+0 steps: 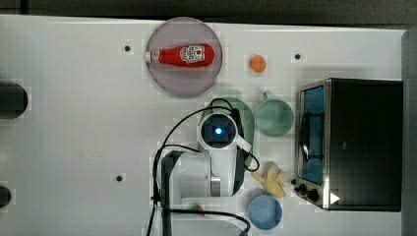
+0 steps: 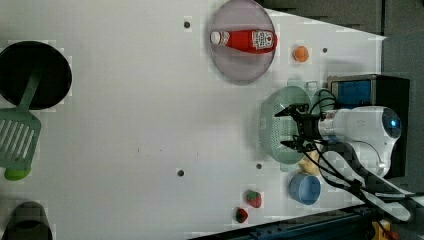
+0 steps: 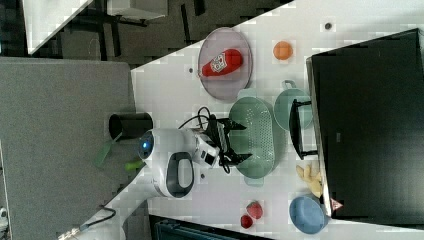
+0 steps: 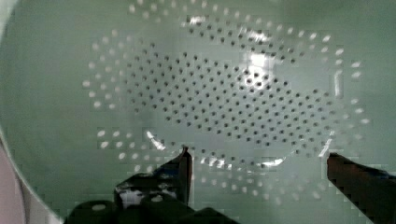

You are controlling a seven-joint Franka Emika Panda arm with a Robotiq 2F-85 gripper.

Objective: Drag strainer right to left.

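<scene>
Look at the strainer (image 4: 224,93): it reads as smooth, glossy plastic, with bright highlights sliding across its dotted bottom. You can see the gripper's (image 4: 257,161) fingers (image 4: 180,170) over it are matt black, spread apart. The mug (image 1: 274,117) just beside the strainer has the same smooth finish. The toaster oven (image 1: 351,142), on the mug's far side from the strainer, shows a shiny metal frame and dark casing. The ketchup bottle (image 1: 184,55) looks like glossy plastic. The table (image 1: 74,137) is smooth, matt white.
</scene>
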